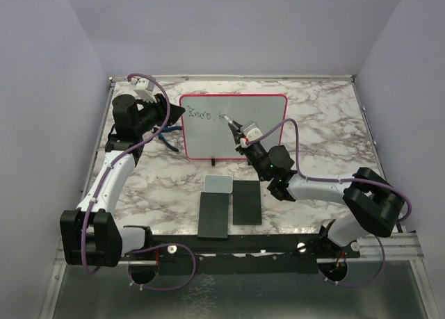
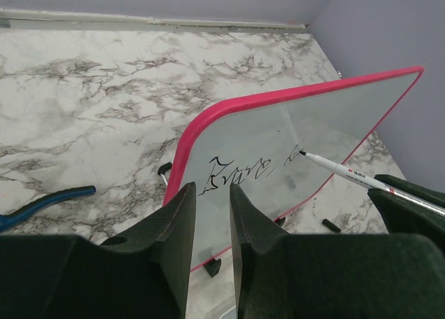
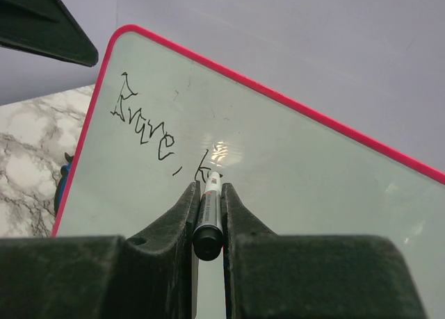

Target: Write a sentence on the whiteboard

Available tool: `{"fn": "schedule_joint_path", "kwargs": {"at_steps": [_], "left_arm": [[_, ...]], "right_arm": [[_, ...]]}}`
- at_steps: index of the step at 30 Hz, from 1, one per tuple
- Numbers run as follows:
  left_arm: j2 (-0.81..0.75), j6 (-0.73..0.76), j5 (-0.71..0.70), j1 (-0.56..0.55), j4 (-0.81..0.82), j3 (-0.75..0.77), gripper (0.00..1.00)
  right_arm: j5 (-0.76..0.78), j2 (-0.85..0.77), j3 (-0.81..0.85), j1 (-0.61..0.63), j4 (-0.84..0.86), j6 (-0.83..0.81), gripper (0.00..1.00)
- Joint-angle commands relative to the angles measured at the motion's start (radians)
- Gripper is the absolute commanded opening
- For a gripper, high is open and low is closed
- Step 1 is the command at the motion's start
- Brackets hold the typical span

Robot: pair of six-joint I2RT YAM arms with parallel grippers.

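Note:
The whiteboard (image 1: 257, 135) with its red-pink rim stands upright at the back of the marble table. Thin dark handwriting, the sentence (image 1: 201, 115), runs along its upper left. In the right wrist view the sentence (image 3: 142, 121) reads as one word, a comma and a further stroke. My right gripper (image 3: 208, 188) is shut on a white marker (image 3: 208, 215), whose tip touches the whiteboard (image 3: 313, 194) at the last stroke. My left gripper (image 2: 212, 188) hovers at the board's left edge, jaws a narrow gap apart. The whiteboard (image 2: 327, 124) face shows through that gap.
A small grey-white pad (image 1: 217, 183) and two black slabs (image 1: 213, 215) (image 1: 246, 202) lie in front of the board. A blue item (image 2: 45, 201) lies on the table left of the board. Grey walls enclose the table on three sides.

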Motion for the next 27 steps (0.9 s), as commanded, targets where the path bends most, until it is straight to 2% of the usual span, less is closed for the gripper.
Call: {"fn": "schedule_joint_path", "kwargs": {"at_steps": [1,27], "left_arm": [[-0.022,0.012,-0.004,-0.003,-0.012,-0.014,0.27],[-0.024,0.012,-0.004,-0.004,-0.012,-0.014,0.27]], "right_arm": [[-0.017,0.012,0.012,0.000,-0.018,0.010,0.01],[0.026,-0.034,-0.046,0.000,-0.009,0.008,0.01]]}}
